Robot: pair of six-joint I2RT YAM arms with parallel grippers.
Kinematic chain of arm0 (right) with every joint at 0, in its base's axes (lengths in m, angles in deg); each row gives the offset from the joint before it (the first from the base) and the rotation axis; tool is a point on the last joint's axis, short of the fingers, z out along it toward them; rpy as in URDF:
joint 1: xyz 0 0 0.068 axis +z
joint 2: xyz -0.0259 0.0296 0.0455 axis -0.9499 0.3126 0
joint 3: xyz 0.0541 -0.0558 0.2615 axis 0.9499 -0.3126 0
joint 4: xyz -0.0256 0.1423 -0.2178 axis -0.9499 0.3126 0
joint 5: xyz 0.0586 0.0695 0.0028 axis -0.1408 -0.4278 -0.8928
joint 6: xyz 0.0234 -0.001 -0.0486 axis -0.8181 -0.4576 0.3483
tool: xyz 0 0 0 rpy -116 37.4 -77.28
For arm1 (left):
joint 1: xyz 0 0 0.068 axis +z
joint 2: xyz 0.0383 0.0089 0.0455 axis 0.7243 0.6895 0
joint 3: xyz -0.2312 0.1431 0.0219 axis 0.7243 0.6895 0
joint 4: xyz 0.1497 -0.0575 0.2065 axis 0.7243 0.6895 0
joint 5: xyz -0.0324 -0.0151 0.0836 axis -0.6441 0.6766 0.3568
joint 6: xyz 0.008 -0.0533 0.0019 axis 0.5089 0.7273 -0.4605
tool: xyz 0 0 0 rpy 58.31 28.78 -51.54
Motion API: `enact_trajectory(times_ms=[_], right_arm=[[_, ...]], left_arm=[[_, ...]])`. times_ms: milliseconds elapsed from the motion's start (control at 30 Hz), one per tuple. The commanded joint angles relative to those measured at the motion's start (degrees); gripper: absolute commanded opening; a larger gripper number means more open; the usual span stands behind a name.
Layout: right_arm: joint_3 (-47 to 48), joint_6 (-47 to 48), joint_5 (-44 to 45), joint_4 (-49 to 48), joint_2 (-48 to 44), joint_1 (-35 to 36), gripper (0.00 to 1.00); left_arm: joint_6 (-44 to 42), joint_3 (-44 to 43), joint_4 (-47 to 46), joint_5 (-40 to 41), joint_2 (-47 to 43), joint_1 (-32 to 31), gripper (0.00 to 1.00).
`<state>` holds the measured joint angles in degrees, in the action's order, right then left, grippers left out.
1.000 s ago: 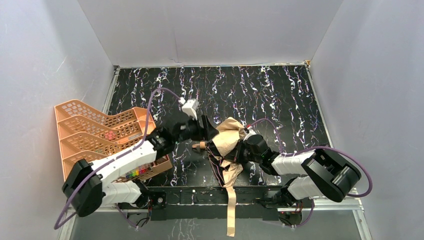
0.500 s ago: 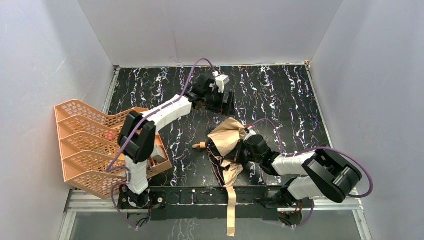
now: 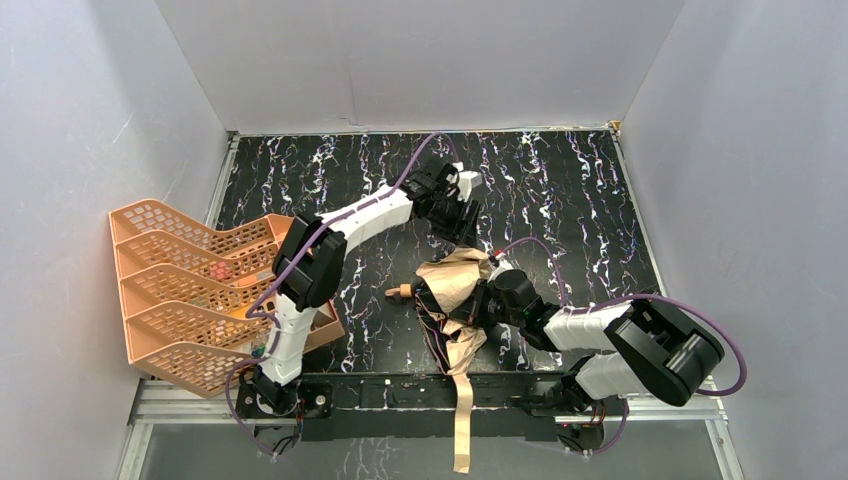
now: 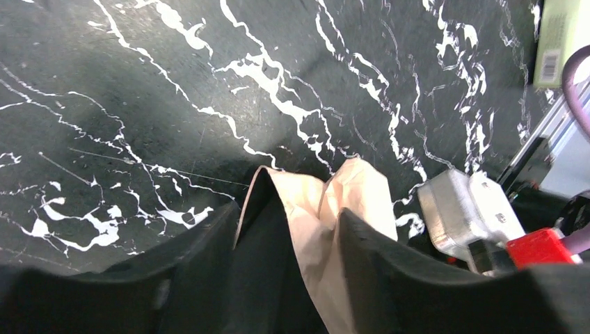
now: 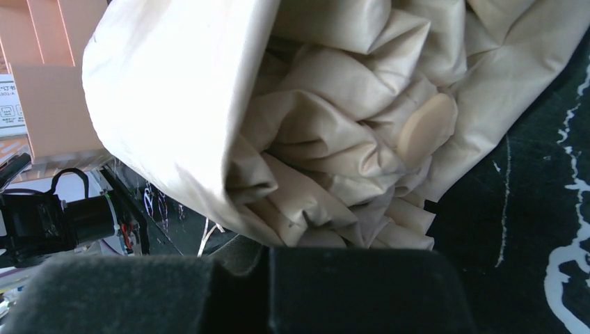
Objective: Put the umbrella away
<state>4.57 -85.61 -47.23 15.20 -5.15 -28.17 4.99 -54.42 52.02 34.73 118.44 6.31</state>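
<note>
1. The table [image 3: 560,200] carries everything; the orange tray rack [image 3: 180,290] sits at its left edge, well apart from the work.
2. The umbrella [image 3: 455,280] lies collapsed but loose in the near middle of the table, between the two arms. Its tan canopy is rumpled with black lining showing, so we judge the step in hand to be gathering the canopy, with stowing not yet begun.
3. The right gripper [image 3: 478,300] is closed tight at the umbrella's right side. Bunched tan folds run down into it, so we take it to be pinching fabric.
4. The left gripper [image 3: 458,230] sits at the canopy's far edge. Its fingers [image 4: 202,264] stand partly apart with a fold rising between them; we cannot tell whether they press it.
5. The strap [image 3: 462,425] trails off the near edge.
6. The handle [image 3: 399,292] points left.
7. Next we need the far flap drawn in against the shaft while the right side anchors.
</note>
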Motion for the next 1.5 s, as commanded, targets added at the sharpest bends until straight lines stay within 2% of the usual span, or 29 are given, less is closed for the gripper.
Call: enact_trajectory(times_ms=[0,100,167,600,667,700,767,933,1133,1267,1367,1433,1467], right_arm=[[-2.77,2.71,3.76,11.73,2.46,-0.20,0.00],[-2.78,2.68,3.83,11.78,2.35,-0.20,0.00],[-2.84,2.71,3.91,11.82,2.33,-0.19,0.00],[-2.43,2.67,3.84,12.17,3.27,-0.19,0.00],[-2.42,2.75,3.84,12.26,3.13,-0.20,0.00],[-2.50,2.70,3.84,12.26,3.04,-0.19,0.00],[-2.51,2.68,3.84,12.34,2.91,-0.20,0.00],[-2.64,2.83,3.84,12.52,2.62,-0.20,0.00],[-2.78,2.78,3.84,12.56,2.46,-0.18,0.00],[-2.78,2.94,3.75,12.35,2.61,-0.17,0.00],[-2.69,2.97,3.75,12.10,2.74,-0.20,0.00],[-2.69,2.87,3.75,11.93,2.94,-0.20,0.00],[-2.69,2.84,3.84,11.83,3.03,-0.20,0.00]], left_arm=[[0.39,-2.21,2.89,-1.58,-0.07,0.14,0.40],[2.10,-1.79,1.47,-2.55,-0.29,1.22,0.12],[3.26,-1.41,0.20,-3.26,-0.68,2.26,0.00],[10.47,-3.46,-6.57,-5.66,-4.84,11.26,0.00],[9.83,-4.14,-5.66,-7.50,-4.84,11.29,0.38],[9.77,-3.72,-5.63,-8.47,-5.14,11.21,0.49],[9.35,-2.32,-5.69,-9.63,-5.80,10.83,0.61],[8.78,1.45,-5.75,-11.42,-7.02,8.14,0.72],[8.25,4.25,-5.27,-9.34,-6.94,3.49,0.76],[6.51,2.87,-1.91,-6.90,-5.16,1.98,0.72],[5.71,1.78,-0.18,-6.89,-4.06,1.54,0.62],[5.57,1.60,-0.13,-7.18,-4.06,1.46,0.49],[5.60,1.51,-0.13,-7.23,-4.08,1.51,0.40]])
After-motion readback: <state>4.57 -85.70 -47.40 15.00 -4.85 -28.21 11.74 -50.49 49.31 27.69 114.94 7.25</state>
